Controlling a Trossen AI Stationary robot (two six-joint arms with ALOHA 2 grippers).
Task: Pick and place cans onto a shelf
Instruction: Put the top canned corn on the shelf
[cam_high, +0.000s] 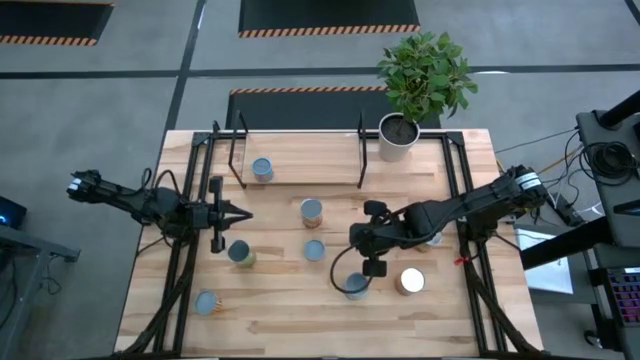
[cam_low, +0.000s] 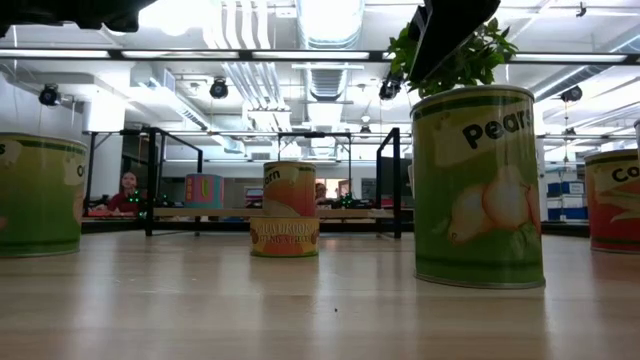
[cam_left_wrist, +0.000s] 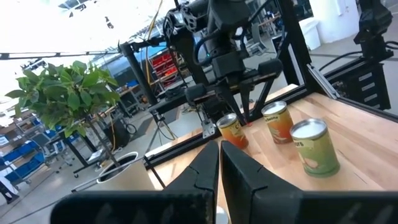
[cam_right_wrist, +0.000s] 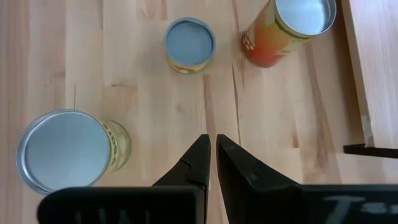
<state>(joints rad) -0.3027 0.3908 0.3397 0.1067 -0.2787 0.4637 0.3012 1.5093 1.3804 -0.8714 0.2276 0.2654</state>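
Several cans stand upright on the wooden table. One blue-topped can (cam_high: 262, 169) stands on the shelf's board (cam_high: 300, 170), between the black rods. Others stand at mid-table (cam_high: 311, 211), (cam_high: 314, 250), on the left (cam_high: 240, 253), (cam_high: 206, 302) and near the front (cam_high: 356, 287), (cam_high: 409, 281). My right gripper (cam_high: 353, 240) hangs shut and empty above the bare table, pointing down. In the right wrist view (cam_right_wrist: 211, 152) it is between a large can (cam_right_wrist: 68, 149), a blue-topped can (cam_right_wrist: 189, 43) and an orange can (cam_right_wrist: 289, 25). My left gripper (cam_high: 248, 213) is shut and empty at the left, pointing toward the table's right.
A white pot with a green plant (cam_high: 400, 135) stands at the shelf's far right end. Black frame rails run along the table's left (cam_high: 185, 250) and right (cam_high: 470, 250) sides. In the low view a pear can (cam_low: 478, 185) stands close, an orange can (cam_low: 284, 210) farther back.
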